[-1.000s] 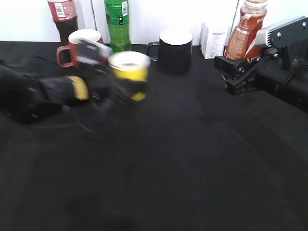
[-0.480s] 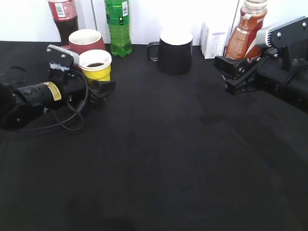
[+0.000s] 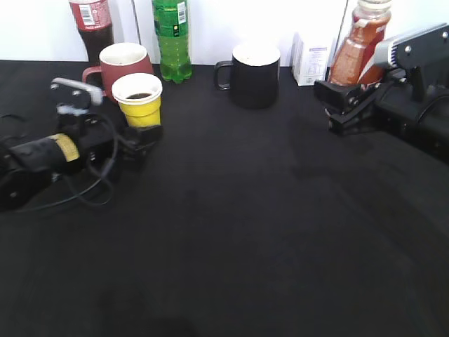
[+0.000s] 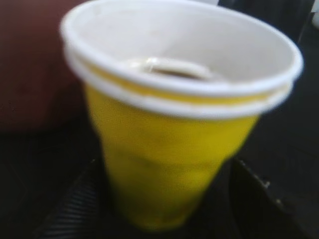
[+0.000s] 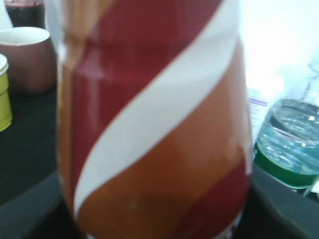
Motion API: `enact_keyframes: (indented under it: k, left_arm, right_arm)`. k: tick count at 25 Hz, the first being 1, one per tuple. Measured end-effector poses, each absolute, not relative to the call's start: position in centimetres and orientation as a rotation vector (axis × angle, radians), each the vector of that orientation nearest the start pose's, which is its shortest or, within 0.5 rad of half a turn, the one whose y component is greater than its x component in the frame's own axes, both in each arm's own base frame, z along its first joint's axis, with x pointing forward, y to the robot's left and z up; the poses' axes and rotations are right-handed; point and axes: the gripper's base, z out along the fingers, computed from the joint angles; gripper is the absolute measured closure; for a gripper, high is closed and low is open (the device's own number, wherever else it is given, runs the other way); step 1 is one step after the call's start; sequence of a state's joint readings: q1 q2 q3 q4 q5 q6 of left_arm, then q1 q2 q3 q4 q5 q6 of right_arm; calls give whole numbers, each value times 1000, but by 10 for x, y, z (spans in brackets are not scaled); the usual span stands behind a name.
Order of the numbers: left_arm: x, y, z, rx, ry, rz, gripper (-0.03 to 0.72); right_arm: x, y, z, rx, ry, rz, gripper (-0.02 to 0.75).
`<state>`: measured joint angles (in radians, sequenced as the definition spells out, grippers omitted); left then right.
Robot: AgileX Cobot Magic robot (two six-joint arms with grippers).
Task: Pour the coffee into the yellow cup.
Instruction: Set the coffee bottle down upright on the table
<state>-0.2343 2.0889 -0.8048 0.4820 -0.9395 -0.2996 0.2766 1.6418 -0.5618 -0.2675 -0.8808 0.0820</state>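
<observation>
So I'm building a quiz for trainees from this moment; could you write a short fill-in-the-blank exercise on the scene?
1. The yellow cup holds a little ____ liquid.
2. The mug right behind the yellow cup is dark ____.
3. The right tool sits at the ____ bottle, which is held off the table.
4. The bottle beside the cola bottle has a ____ label.

Missing words: dark; red; coffee; green

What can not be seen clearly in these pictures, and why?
- Left gripper: wrist view is too blurred to show its fingers sharply, but it is open and not gripping the yellow cup.
- Right gripper: the coffee bottle fills its wrist view, hiding the fingers.
- Bottle cap: cut off by the top edge.
</observation>
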Motion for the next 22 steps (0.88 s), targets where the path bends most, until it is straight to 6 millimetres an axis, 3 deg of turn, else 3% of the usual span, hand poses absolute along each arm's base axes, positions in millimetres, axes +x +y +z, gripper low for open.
enact_keyframes:
  k: [6, 8, 10, 14, 18, 22]
  left_arm:
    - [297, -101, 112, 455, 1936, -491, 91]
    - [276, -97, 127, 478, 1939, -483, 93]
    - [265, -97, 158, 511, 1837, -492, 97]
    - [245, -101, 214, 636, 1620, -523, 101]
    - [239, -102, 226, 651, 1570, -539, 101]
    - [239, -103, 227, 653, 1561, -544, 103]
  right_arm:
    - [295, 74, 193, -35, 1691, 232, 204]
    - [296, 66, 192, 52, 1699, 171, 204]
    - [299, 63, 180, 21, 1736, 85, 204]
    - [307, 64, 128, -33, 1814, 0, 204]
    - [310, 63, 89, -72, 1746, -52, 204]
    - [303, 61, 87, -62, 1738, -50, 184]
